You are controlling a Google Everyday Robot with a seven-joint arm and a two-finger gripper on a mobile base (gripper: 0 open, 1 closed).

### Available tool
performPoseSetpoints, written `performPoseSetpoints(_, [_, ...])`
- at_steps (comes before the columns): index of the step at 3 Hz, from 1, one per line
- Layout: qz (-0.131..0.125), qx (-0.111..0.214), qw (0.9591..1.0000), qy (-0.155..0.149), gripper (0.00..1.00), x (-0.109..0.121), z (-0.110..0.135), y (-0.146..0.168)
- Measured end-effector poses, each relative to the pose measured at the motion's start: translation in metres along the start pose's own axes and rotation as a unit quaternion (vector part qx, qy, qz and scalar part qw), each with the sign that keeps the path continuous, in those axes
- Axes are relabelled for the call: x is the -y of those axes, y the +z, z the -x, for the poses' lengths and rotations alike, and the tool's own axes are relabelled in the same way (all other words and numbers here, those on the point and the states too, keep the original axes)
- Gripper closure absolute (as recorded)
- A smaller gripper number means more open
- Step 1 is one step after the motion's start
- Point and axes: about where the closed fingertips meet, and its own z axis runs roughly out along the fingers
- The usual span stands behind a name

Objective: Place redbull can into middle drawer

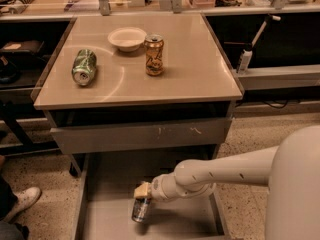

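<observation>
While our tool (pixel 142 194) hangs low inside the middle drawer (pixel 110 184), we see it closed on the redbull can (pixel 140 210), tilted, perhaps touching the floor.

Tabletop (pixel 200 79): smooth beige, softly glossy. Green can (pixel 84 67) at 9 o'clock and orange-gold can (pixel 154 54): shiny metal. Bowl (pixel 127 38): matt white. Drawer front (pixel 100 136): matt grey, scratched. Middle drawer (pixel 110 194): dull grey metal. Redbull can (pixel 141 209): glossy metal, under the pincer (pixel 143 190) at 6 o'clock. Arm (pixel 225 171): smooth off-white plastic.
</observation>
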Motion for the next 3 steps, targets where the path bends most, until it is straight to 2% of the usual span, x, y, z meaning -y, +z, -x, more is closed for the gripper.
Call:
performPoseSetpoints(2, [-0.004, -0.004, 0.9985, 0.055, 1.00, 0.041, 0.009, 0.024])
performPoseSetpoints(3, [-0.010, -0.008, 0.9963, 0.085, 1.00, 0.062, 0.007, 0.031])
